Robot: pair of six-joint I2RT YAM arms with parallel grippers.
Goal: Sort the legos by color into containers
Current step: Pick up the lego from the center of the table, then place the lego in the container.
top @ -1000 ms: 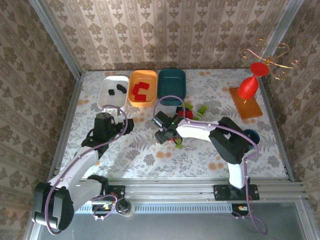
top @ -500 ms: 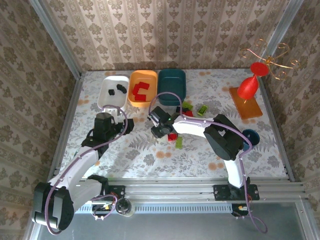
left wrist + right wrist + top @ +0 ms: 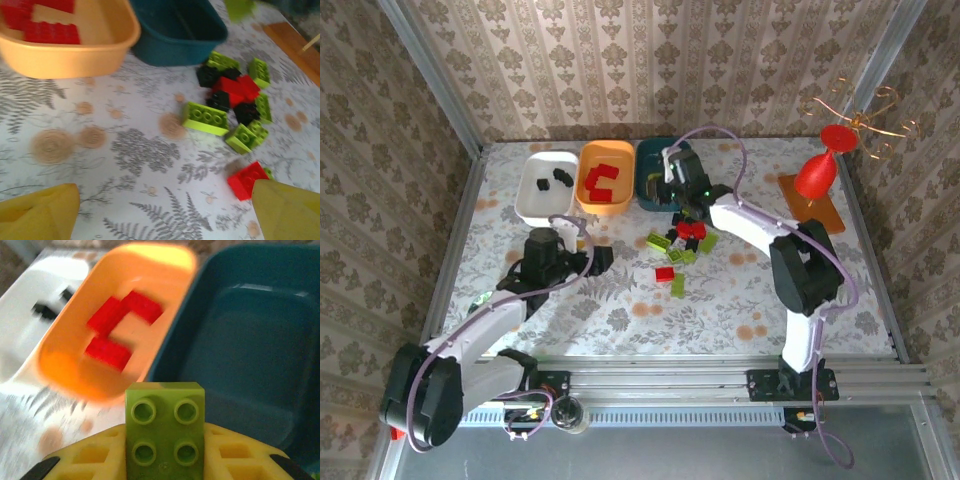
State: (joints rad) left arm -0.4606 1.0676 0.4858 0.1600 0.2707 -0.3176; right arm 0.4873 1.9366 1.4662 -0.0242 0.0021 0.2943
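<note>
Lime green brick (image 3: 165,427) is clamped between the right fingers (image 3: 235,460), studs facing the wrist camera. It is held in the air at the near wall of the dark teal tray (image 3: 250,340), whose bare floor lies ahead and to the right of those fingers. Ahead and to their left is the orange tray (image 3: 75,370) with red bricks (image 3: 122,325) in it, and beyond that the white tray (image 3: 30,295) with dark pieces (image 3: 47,310). By that split, teal looks like the home for green. The risk is a release too early or too far left. The brick hangs close to where the orange and teal rims meet, so it could clip a rim and bounce among the reds or onto the desk (image 3: 125,150). The left fingers (image 3: 287,210) stand wide apart with nothing between them, well above the desk. Ahead and to their right lies the unsorted heap of legos (image 3: 232,100), with a lone red brick (image 3: 247,180) just beside the right-hand finger.
</note>
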